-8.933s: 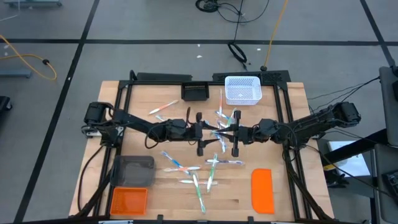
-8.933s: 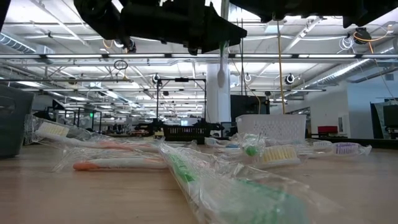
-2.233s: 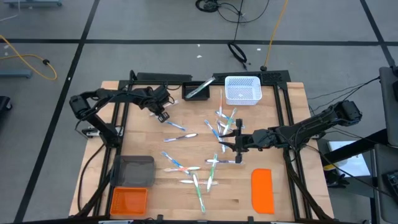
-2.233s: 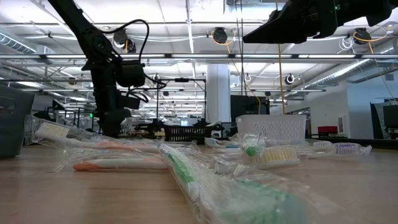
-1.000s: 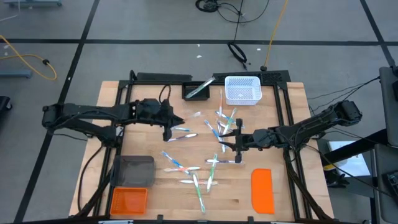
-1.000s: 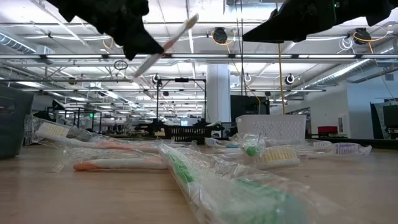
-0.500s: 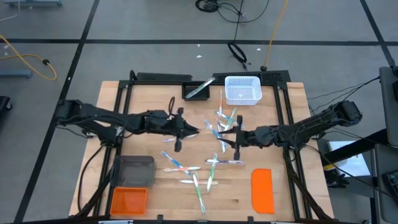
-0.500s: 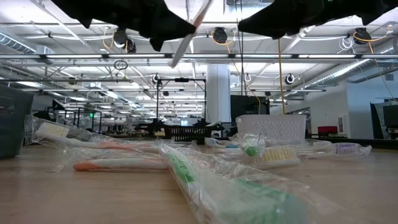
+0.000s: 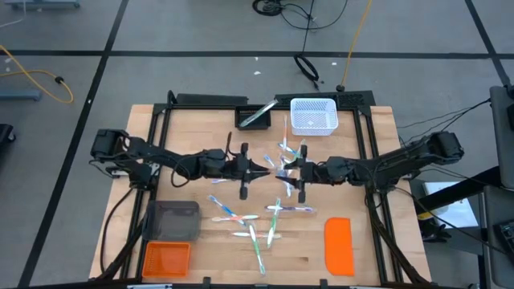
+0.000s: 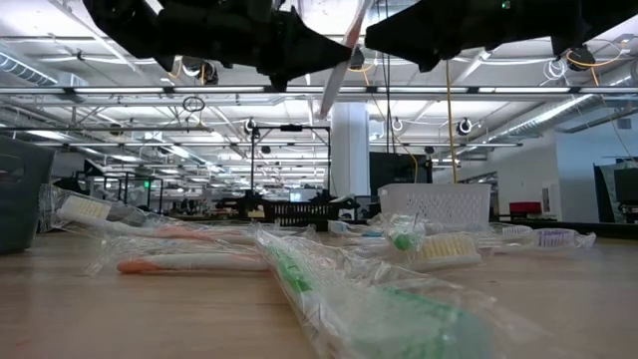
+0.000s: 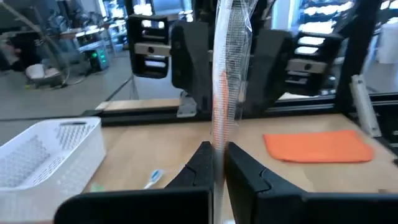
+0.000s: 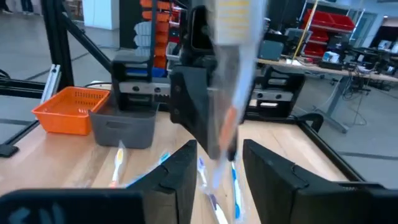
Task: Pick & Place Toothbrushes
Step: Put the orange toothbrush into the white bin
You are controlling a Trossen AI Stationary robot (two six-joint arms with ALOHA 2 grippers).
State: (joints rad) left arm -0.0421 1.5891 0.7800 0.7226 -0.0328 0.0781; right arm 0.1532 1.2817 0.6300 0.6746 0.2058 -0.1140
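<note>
Raised toothbrush (image 12: 231, 74) blurred, top cut off, bristle colour unclear

This is a large open robotics lab or industrial workshop. The wooden table (image 9: 377, 249) stands inside a black metal frame (image 9: 157, 128) on a grey floor marked with dark lines (image 9: 104, 72), with loose cables (image 9: 309, 68) lying on it. Beyond the table's far edge, long rows of ceiling lights (image 10: 498, 95), workbenches (image 12: 298, 68) and red storage bins (image 12: 323, 28) fill the hall.
</note>
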